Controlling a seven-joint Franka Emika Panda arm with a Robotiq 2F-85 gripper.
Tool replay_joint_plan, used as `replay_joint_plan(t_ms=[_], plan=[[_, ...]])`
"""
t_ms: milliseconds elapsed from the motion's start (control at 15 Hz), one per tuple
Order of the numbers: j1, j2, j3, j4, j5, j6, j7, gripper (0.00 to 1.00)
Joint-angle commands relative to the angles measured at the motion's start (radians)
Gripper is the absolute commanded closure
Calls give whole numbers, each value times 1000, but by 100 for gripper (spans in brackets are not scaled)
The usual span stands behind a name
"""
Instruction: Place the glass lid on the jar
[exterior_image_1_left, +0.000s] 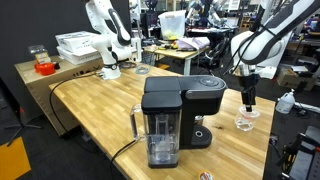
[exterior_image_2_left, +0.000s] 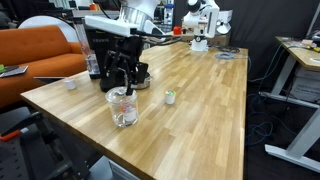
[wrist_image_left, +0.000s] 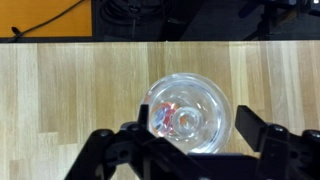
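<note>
Wooden worktop (exterior_image_1_left: 90, 110), long, seen in both exterior views. Black coffee machine (exterior_image_1_left: 175, 110) stands on it, clear tank at its front. The white arm (exterior_image_1_left: 265, 40) reaches down beside the machine. Gripper (exterior_image_1_left: 250, 97) hangs tilted over the jar (exterior_image_1_left: 245, 123), just above its mouth in an exterior view (exterior_image_2_left: 122, 82). Wrist view: fingers (wrist_image_left: 262, 135) spread wide with nothing held, the jar's (wrist_image_left: 190, 110) rim centred between them below. Jar upright on the worktop, near the machine but not touching it, with red-and-white bits (wrist_image_left: 165, 112) inside. Glass lid: clear on clear, so I can't tell whether it's on the jar. Small white object (exterior_image_2_left: 170, 97) lies near the jar.
</note>
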Motion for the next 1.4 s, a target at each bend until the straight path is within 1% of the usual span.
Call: replay_joint_plan(t_ms=[0,267,600,800,933,1133,1200,1267,1333], plan=[[0,-15,-1,9,-16,-8,6,0],[0,-65,-15,-5,-46,3,41,0],[-8,-171,-32,-69,-15,7,77,0],[-12,-274,-48,-149,10,28,82,0],[-20,-366,-68,-215,23,48,72,0],[-48,-521,-124,-315,12,74,45,0],[-63,-569,-146,-342,3,66,36,0],[-84,-612,-179,-359,6,15,17,0],[-58,-528,-156,-299,-1,14,47,0]])
